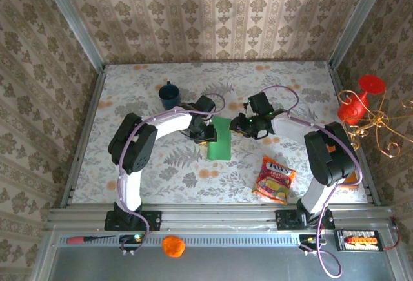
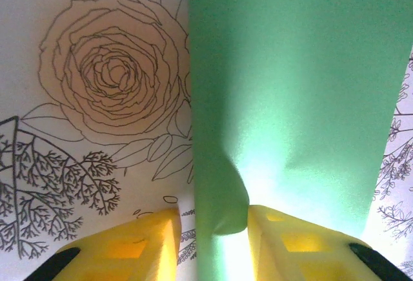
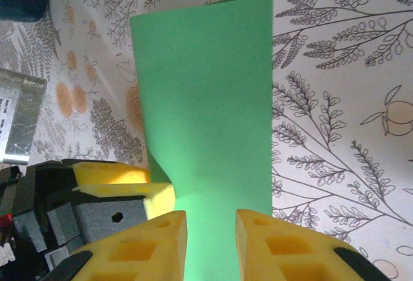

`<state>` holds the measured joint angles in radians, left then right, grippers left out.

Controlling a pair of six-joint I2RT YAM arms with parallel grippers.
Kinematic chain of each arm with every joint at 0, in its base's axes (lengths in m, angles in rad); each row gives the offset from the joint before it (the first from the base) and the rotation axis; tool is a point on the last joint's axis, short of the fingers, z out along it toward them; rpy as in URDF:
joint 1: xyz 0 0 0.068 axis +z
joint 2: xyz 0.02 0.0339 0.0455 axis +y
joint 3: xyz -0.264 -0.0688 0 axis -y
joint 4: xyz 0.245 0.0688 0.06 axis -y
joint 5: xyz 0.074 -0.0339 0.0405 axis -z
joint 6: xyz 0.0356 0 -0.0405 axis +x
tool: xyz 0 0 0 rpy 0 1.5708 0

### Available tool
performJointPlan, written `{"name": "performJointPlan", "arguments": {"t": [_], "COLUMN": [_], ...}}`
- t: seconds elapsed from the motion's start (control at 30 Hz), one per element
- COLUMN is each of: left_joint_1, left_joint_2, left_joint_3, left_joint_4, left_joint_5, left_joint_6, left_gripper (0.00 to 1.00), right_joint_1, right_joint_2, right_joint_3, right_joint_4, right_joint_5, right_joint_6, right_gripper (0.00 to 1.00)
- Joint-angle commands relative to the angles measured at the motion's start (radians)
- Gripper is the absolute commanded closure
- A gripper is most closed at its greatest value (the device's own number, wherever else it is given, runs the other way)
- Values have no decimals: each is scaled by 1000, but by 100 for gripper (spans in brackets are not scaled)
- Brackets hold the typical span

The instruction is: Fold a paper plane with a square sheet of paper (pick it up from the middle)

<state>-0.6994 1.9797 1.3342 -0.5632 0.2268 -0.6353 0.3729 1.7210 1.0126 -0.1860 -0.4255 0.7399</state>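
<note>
Green sheet of paper [image 1: 220, 140] lies on the floral table [image 1: 290, 81], just right of the blue mug [image 1: 170, 95] and nearer the arm bases. It is folded in half into a tall rectangle; two layers show at its far edge in the right wrist view.

Left gripper [image 2: 213, 213] sits at the sheet's mug-side edge, fingers [image 2: 151, 245] part-way in with a curled-up lip of paper between them. The lip touches one pad and there's a thin gap at the other, so can't tell if it's truly clamped.

Right gripper [image 3: 211, 215] is on the side of the sheet away from the mug. Jaws apart, paper flat under the gap, gripping nothing.

Risks, as I judge them:
- Lip is buckled, with a soft dent above it. A hard pinch there would set a stray crease and spoil the plane's centre line.
- Left may catch only the top layer, so the fold peels open instead of the whole sheet moving.
- Nothing pins the sheet. A pull toward the mug would slide it on the cloth and skew the next fold.
- Both grippers crowd one small sheet, so fingers could knock.
</note>
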Motion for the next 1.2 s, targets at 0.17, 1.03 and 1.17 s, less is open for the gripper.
{"name": "performJointPlan", "arguments": {"t": [0.17,1.03,1.17], "left_joint_1": [12,5,10], "left_joint_2": [11,93,109], "left_joint_3": [-11,30,41], "left_joint_4": [-38,-83,-94], "left_joint_5": [-69,-20,-26], "left_joint_6": [-15,62,36], "left_gripper": [67,65,65], "right_joint_1": [-11,-65,-64], "right_joint_2": [-20,-51,-47], "right_joint_3": [-26,-31,-30], "right_joint_4": [-19,-1,3], "right_joint_5": [18,23,15], "right_joint_6": [5,-27,-25], "right_gripper": [72,72,72]}}
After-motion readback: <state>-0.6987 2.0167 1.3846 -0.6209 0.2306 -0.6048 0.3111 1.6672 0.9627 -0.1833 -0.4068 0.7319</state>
